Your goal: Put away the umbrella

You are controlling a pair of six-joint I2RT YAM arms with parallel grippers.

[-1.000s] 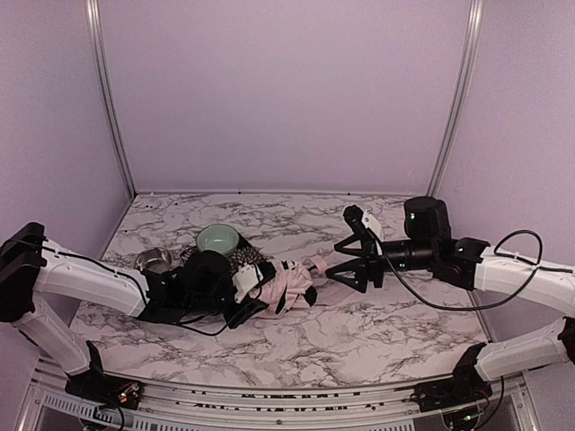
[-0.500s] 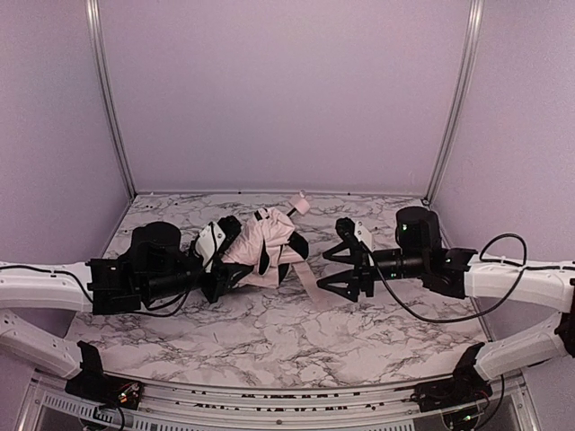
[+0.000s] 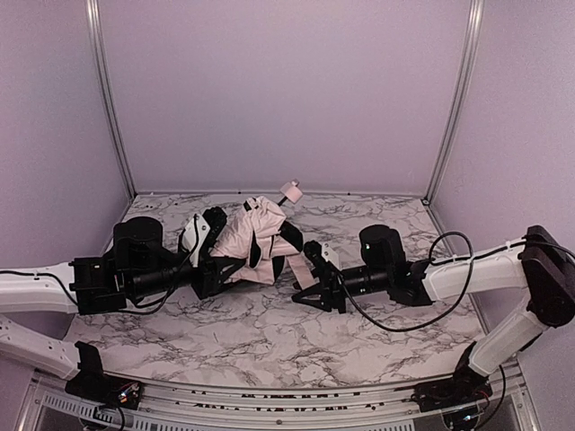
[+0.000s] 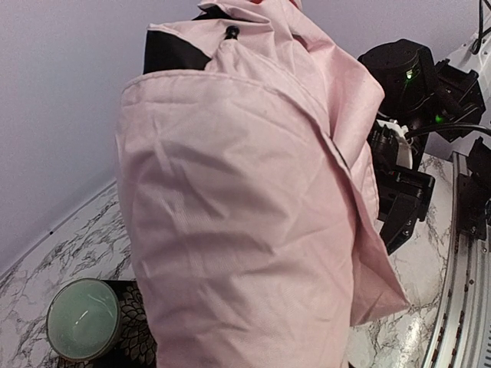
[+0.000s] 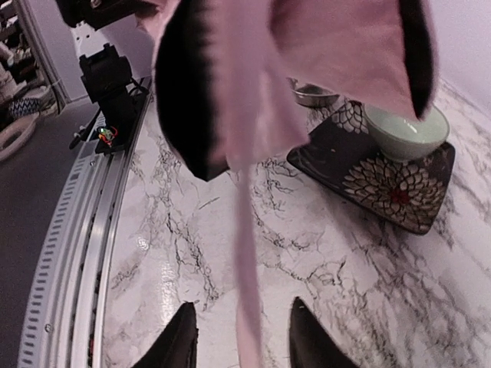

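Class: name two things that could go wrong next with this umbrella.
1. The thin pink strip hangs loose between the right tool's open fingers; closing could miss it.
2. The umbrella is a loose bundle in the left tool; it might slip and hit the bowl.

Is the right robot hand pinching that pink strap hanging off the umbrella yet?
Apart. In the right wrist view the pink strap dangles between the fingers of the right gripper, with marble table showing on each side.
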